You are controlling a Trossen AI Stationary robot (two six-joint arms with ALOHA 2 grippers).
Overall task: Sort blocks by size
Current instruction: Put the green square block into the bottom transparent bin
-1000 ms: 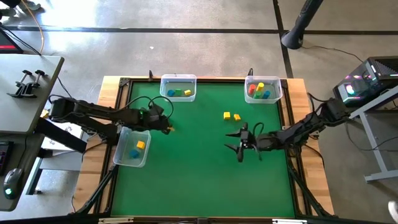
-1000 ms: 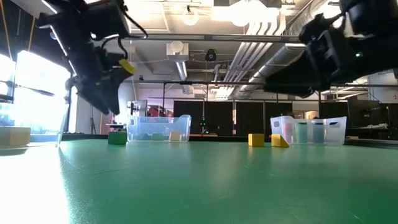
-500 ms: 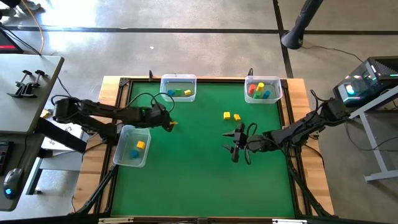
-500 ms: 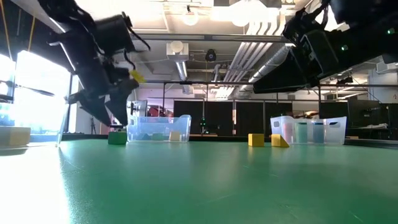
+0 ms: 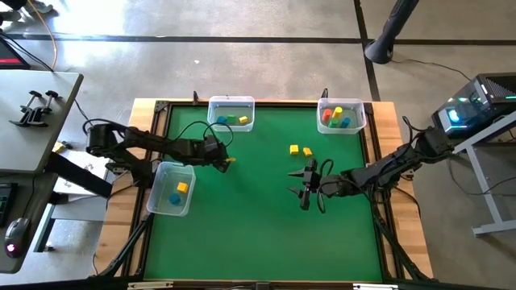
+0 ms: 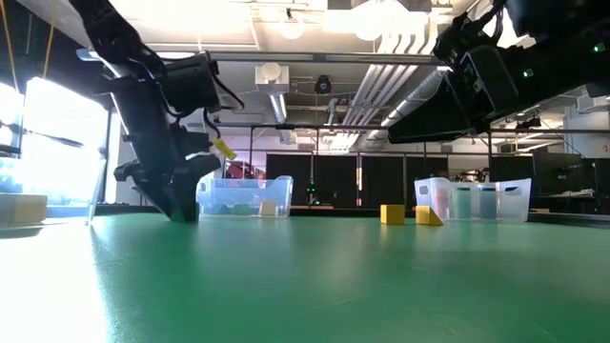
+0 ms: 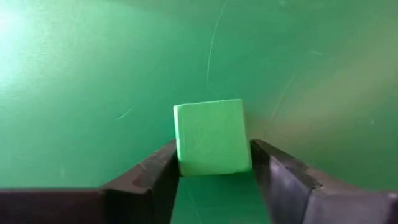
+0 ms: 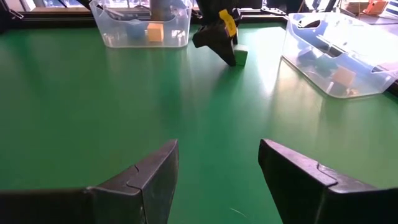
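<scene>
A green cube point(image 7: 209, 137) sits on the green table mat between the fingers of my left gripper point(image 5: 226, 162), which is down at the mat at centre left. The cube also shows in the right wrist view point(image 8: 240, 56), but the gripper hides it in the low view. My right gripper point(image 5: 305, 188) is open and empty above the mat right of centre. Two yellow blocks point(image 5: 300, 150) rest on the mat beyond it. Other blocks lie in three clear bins. My left gripper straddles the green cube at its two opposite side faces point(image 7: 180, 163), one finger on each side. The fingers point(image 8: 217, 38) come down at a slant from the table's left. The cube rests on the mat, its top face level.
One clear bin point(image 5: 231, 113) stands at the far edge left of centre and another point(image 5: 340, 115) at the far right. The third point(image 5: 172, 190) stands at the left edge, near my left arm. The mat's near half is open.
My left gripper has gone down and toward the table's right, ending at the mat around the green cube. My right gripper has shifted a little toward the table's left, then held still.
</scene>
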